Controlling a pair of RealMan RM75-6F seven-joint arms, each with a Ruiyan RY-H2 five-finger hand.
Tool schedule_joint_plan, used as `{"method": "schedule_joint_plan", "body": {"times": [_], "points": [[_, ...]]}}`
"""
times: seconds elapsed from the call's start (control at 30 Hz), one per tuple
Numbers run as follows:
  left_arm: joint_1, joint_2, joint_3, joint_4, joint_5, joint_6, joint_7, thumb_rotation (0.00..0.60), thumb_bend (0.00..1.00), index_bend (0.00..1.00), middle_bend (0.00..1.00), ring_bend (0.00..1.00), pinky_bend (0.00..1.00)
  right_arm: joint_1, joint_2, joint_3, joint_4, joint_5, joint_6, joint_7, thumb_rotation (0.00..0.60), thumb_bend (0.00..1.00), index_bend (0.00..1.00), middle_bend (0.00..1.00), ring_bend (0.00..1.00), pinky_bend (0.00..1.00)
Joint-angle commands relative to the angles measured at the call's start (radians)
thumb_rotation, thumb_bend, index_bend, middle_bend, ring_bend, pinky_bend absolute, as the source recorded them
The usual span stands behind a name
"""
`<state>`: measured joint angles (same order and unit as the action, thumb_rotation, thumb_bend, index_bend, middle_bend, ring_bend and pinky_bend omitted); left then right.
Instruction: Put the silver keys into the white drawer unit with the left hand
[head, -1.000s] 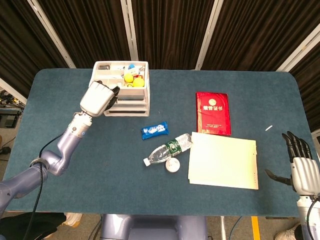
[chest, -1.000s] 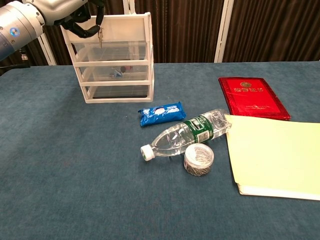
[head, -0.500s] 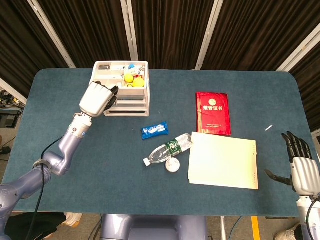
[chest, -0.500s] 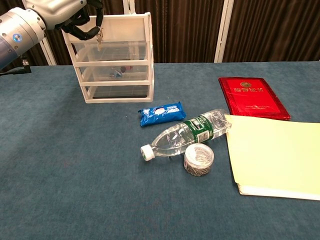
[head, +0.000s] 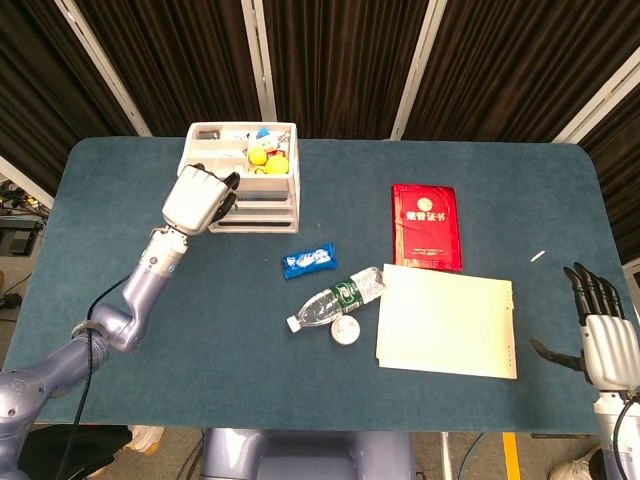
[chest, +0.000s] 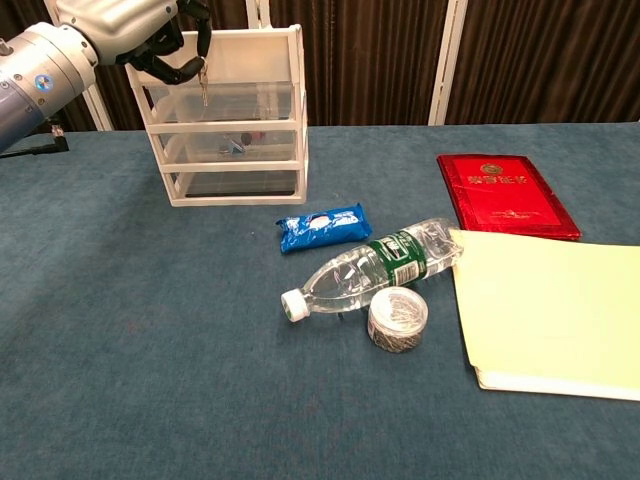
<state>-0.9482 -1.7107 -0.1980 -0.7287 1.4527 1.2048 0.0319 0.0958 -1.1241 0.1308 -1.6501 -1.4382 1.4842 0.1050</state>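
The white drawer unit (head: 252, 190) (chest: 232, 130) stands at the back left of the table, its top tray holding several small items. My left hand (head: 196, 198) (chest: 150, 38) hovers at the unit's front left corner, fingers curled. The silver keys (chest: 203, 84) dangle from its fingertips in the chest view, in front of the top drawer; the head view hides them behind the hand. My right hand (head: 604, 338) hovers at the table's right edge with fingers spread and nothing in it.
A blue snack packet (head: 309, 261), a lying water bottle (head: 336, 298) and a round tin of clips (chest: 397, 319) sit mid-table. A red booklet (head: 425, 225) and a pale yellow folder (head: 447, 321) lie to the right.
My left hand has edged slightly right and toward the drawer unit with the keys still hanging from it. The right hand has stayed still.
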Motion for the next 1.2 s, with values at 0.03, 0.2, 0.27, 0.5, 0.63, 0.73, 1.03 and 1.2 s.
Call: {"method": "schedule_joint_plan", "body": {"times": [0.03, 0.2, 0.27, 0.5, 0.63, 0.73, 1.03, 1.2], "points": [[0.001, -0.011, 0.001, 0.017, 0.001, 0.002, -0.005, 0.600, 0.44, 0.51, 0.97, 0.85, 0.74, 0.000, 0.000, 0.000, 0.000, 0.000, 0.000, 0.002, 0.600, 0.04, 0.00, 0.00, 0.00, 0.00], [-0.001, -0.031, -0.003, 0.048, 0.000, 0.005, -0.020, 0.600, 0.43, 0.49, 0.97, 0.84, 0.74, 0.000, 0.000, -0.001, 0.001, -0.002, 0.000, 0.002, 0.600, 0.04, 0.00, 0.00, 0.00, 0.00], [-0.002, -0.036, -0.003, 0.057, 0.000, 0.006, -0.024, 0.600, 0.42, 0.49, 0.97, 0.84, 0.74, 0.000, 0.000, -0.001, 0.001, -0.002, -0.001, 0.002, 0.600, 0.04, 0.00, 0.00, 0.00, 0.00], [-0.006, -0.058, -0.009, 0.091, -0.004, 0.013, -0.029, 0.600, 0.41, 0.48, 0.97, 0.84, 0.74, 0.000, 0.000, -0.001, 0.000, -0.003, 0.000, 0.003, 0.600, 0.04, 0.00, 0.00, 0.00, 0.00], [-0.007, -0.059, -0.012, 0.093, -0.005, 0.016, -0.028, 0.600, 0.40, 0.48, 0.97, 0.84, 0.74, 0.000, 0.000, -0.001, 0.001, -0.004, 0.000, 0.003, 0.600, 0.04, 0.00, 0.00, 0.00, 0.00], [-0.009, -0.057, -0.018, 0.087, -0.008, 0.022, -0.025, 0.600, 0.39, 0.48, 0.97, 0.84, 0.74, 0.000, 0.001, -0.001, 0.000, -0.004, 0.001, 0.004, 0.600, 0.04, 0.00, 0.00, 0.00, 0.00], [-0.005, -0.039, -0.023, 0.052, -0.017, 0.015, 0.017, 0.600, 0.36, 0.46, 0.97, 0.84, 0.74, -0.001, 0.002, -0.001, -0.002, -0.005, 0.003, 0.006, 0.600, 0.04, 0.00, 0.00, 0.00, 0.00], [-0.004, -0.029, -0.025, 0.027, -0.020, 0.015, 0.033, 0.600, 0.35, 0.44, 0.97, 0.84, 0.74, -0.002, 0.002, -0.001, -0.001, -0.006, 0.005, 0.006, 0.600, 0.04, 0.00, 0.00, 0.00, 0.00]]}}
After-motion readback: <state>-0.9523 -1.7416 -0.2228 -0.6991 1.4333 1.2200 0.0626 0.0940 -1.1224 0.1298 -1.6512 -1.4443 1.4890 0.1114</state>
